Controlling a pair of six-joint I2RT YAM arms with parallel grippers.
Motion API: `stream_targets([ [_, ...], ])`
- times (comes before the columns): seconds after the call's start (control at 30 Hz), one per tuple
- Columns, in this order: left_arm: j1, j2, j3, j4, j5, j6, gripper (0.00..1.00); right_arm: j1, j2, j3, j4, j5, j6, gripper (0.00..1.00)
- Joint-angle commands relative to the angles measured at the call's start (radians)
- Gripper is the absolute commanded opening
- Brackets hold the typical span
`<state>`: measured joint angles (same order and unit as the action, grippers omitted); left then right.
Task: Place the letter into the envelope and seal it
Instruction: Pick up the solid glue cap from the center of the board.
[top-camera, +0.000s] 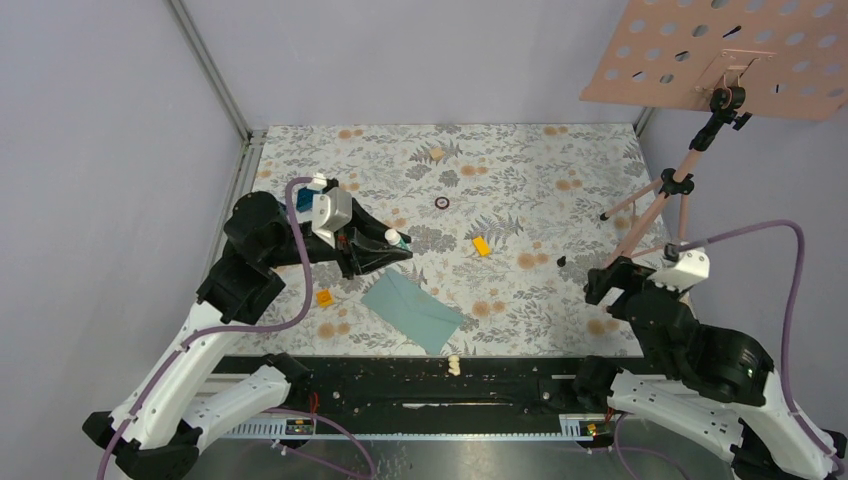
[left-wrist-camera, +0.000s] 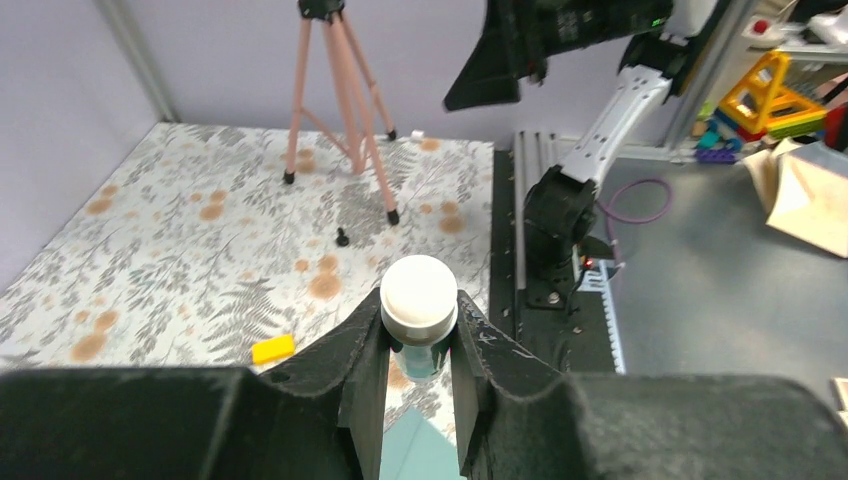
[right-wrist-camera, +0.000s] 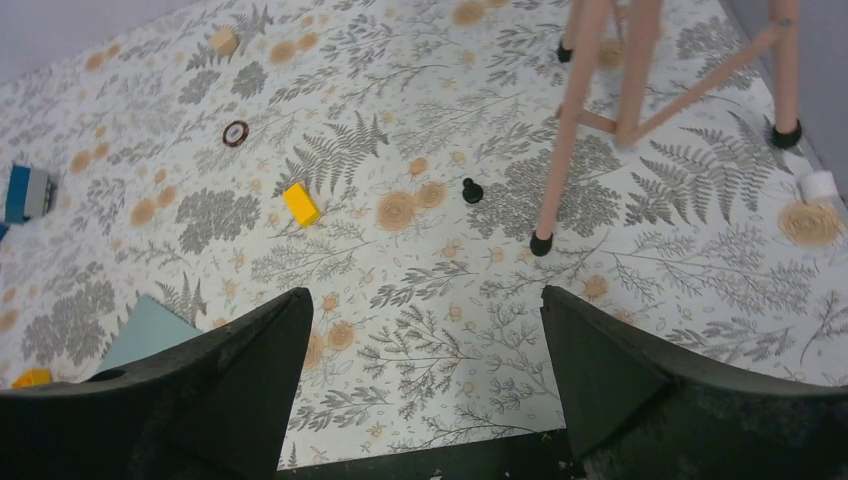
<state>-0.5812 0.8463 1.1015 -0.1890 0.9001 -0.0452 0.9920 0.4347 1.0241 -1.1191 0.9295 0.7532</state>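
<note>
A: Since no letter shows anywhere, is it inside already?
B: Cannot tell. The envelope (top-camera: 412, 310) lies flat near the worktop's (top-camera: 560, 150) front edge; right hand (right-wrist-camera: 425, 305) spread, empty; beyond, left hand (left-wrist-camera: 418, 340) pinches a white-capped tube (left-wrist-camera: 418, 295). Sealing looks not yet done.

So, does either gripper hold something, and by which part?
The left gripper holds a white-capped tube, pinched by its sides near the capped end. The right gripper is open and empty.
</note>
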Motion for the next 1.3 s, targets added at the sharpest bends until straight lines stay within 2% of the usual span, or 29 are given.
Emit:
stream_targets([
  [0.0,-0.003,0.008,0.017,-0.079,-0.087,0.161,0.00,-0.001,-0.098,-0.017,-0.156,0.134,0.204,0.91],
  [0.1,-0.009,0.017,0.020,-0.103,-0.112,0.197,0.00,-0.001,-0.086,0.000,-0.214,0.109,0.220,0.90],
  [0.23,-0.014,0.024,0.024,-0.103,-0.120,0.201,0.00,-0.001,0.108,0.030,-0.284,0.078,0.212,0.94],
  [0.4,-0.016,0.028,0.029,-0.105,-0.123,0.198,0.00,-0.006,0.244,0.062,-0.270,0.084,0.168,0.99],
  [0.5,-0.015,0.040,0.034,-0.105,-0.126,0.196,0.00,-0.058,0.267,0.063,-0.252,0.016,0.088,0.99],
  [0.63,-0.019,0.059,0.045,-0.105,-0.127,0.188,0.00,-0.242,0.295,0.045,-0.192,-0.202,-0.046,0.99],
  [0.87,-0.023,0.062,0.048,-0.093,-0.132,0.161,0.00,-0.597,0.313,-0.044,-0.086,-0.470,-0.179,1.00],
  [1.07,-0.023,0.059,0.046,-0.088,-0.135,0.157,0.00,-0.935,0.260,-0.122,0.035,-0.611,-0.244,0.99],
  [1.13,-0.023,0.065,0.051,-0.077,-0.139,0.150,0.00,-1.085,0.250,-0.154,0.080,-0.628,-0.237,1.00],
  [1.27,-0.024,0.075,0.078,-0.088,-0.153,0.153,0.00,-1.250,0.279,-0.190,0.136,-0.600,-0.231,0.99],
])
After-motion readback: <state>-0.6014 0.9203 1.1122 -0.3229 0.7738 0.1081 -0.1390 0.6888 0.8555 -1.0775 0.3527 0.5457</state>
